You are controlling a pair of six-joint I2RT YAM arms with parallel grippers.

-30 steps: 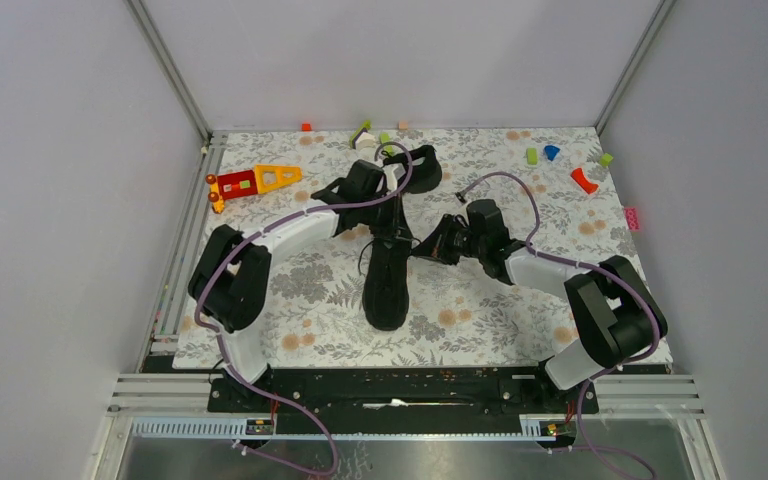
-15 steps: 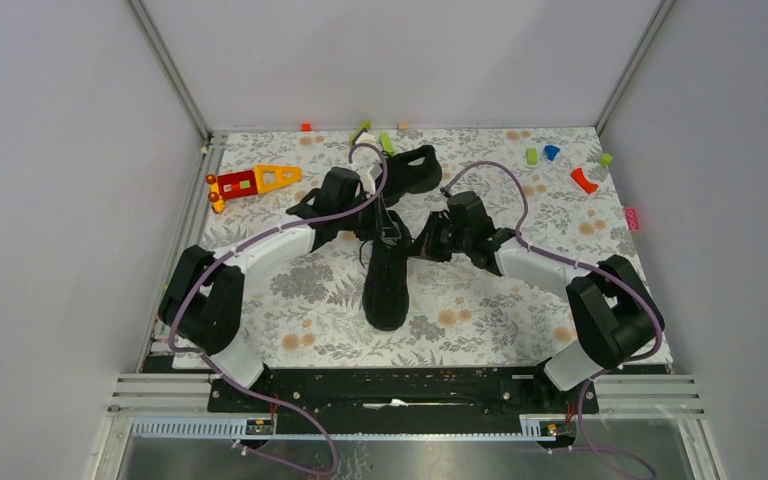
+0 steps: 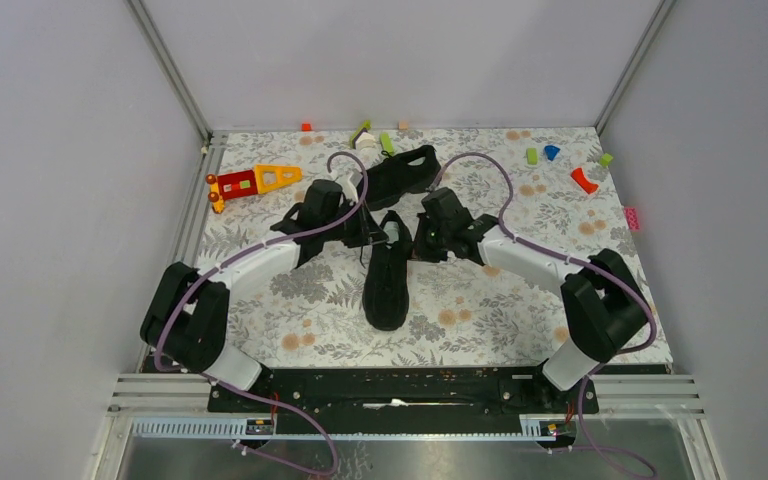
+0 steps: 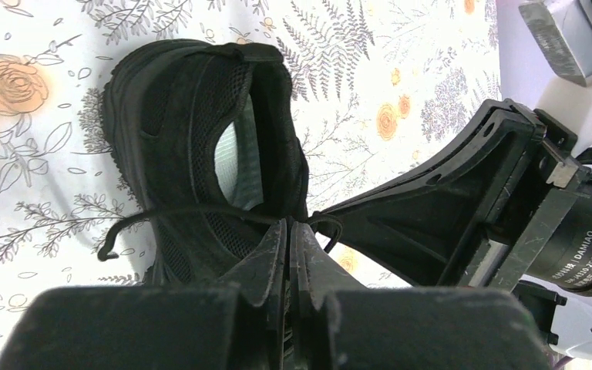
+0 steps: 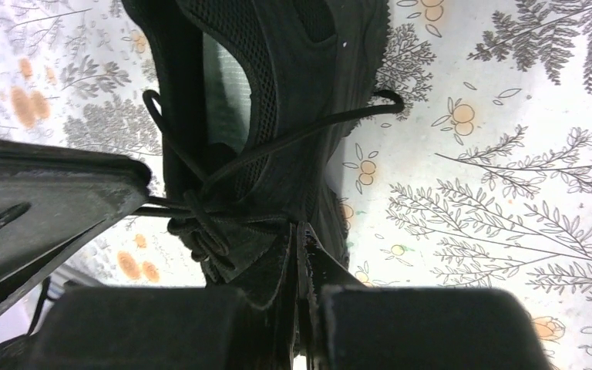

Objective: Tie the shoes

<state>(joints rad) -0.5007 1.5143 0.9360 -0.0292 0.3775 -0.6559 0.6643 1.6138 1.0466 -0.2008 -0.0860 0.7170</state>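
Left fingers [image 4: 271, 250] are pressed together, pinching a thin black lace [image 4: 200, 208] at their very tips. The strand comes from a loose end lying on the table [image 3: 290, 320], a floral-patterned surface, and crosses the mesh side of the near shoe [image 3: 388, 285]. This is an all-black low-top sneaker with a pale grey insole [image 4: 235, 166] showing through its opening.

Right fingers [image 5: 314, 262] are also pressed together, on the opposite flank of the near shoe. A taut stretch of lace reaches their tips just past a crossing of strands over the tongue, and another loop of lace trails off that flank onto the table.

From above, the near shoe lies at the middle of the table, its toe toward the arm bases and its heel away. The two sets of fingers close in on its opening from either side, near each other with the laced part between them.

The far shoe [image 3: 400, 170], a matching black sneaker, lies crosswise just beyond the near shoe's heel. A red and orange flat toy piece [image 3: 255, 182] sits well to the left of the near shoe. Small green, blue and red blocks [image 3: 583, 180] lie well off to its far right.
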